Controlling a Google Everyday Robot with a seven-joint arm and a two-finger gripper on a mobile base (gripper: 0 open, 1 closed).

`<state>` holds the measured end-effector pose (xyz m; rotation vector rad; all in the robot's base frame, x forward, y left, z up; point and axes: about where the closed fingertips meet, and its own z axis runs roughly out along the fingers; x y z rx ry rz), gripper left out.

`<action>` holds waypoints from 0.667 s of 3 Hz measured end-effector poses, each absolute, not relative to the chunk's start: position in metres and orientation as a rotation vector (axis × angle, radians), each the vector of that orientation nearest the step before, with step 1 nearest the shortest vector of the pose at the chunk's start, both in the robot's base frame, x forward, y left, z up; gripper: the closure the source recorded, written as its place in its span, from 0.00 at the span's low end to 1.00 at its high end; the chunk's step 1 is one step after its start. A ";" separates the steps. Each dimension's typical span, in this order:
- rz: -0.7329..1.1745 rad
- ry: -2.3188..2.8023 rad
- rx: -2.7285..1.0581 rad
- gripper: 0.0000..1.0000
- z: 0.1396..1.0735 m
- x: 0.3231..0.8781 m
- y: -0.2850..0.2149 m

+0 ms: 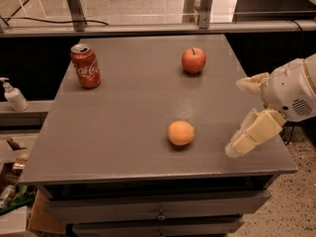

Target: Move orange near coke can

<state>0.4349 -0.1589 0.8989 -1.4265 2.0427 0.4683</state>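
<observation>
The orange [180, 133] was a small round fruit with plain, matte yellow-orange skin and no stem showing. It sat on the front half of the desk [123, 117], a little right of the middle and close to the front edge. The coke can [86, 65], red with white script and a silver top, stood upright near the back left corner, well apart from the orange. A red apple [193, 60] with a dark stem rested toward the back right, also well apart from both.

The desk had a flat, plain grey top, and a drawer front [158, 214] with small knobs showed beneath its front edge. Behind it ran a pale rail with two metal posts [74, 6] rising from it, and a dark cable [49, 19] lay across the light floor beyond. To the left, on a lower ledge, stood a white pump bottle [13, 95]. Speckled flooring showed at the lower right.

The pincer [237, 117] hung over the right edge of the desk, to the right of the orange and clear of it. Its two cream-coloured fingers [254, 132] were spread wide apart, one above the other, with nothing between them. It touched neither the fruit nor the can. Whether the lower fingertip met the desk top could not be told.
</observation>
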 end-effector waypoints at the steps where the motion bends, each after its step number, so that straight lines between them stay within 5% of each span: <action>1: 0.460 2.023 -1.405 0.00 0.893 0.438 -0.152; 2: 0.464 1.978 -1.371 0.00 0.878 0.444 -0.139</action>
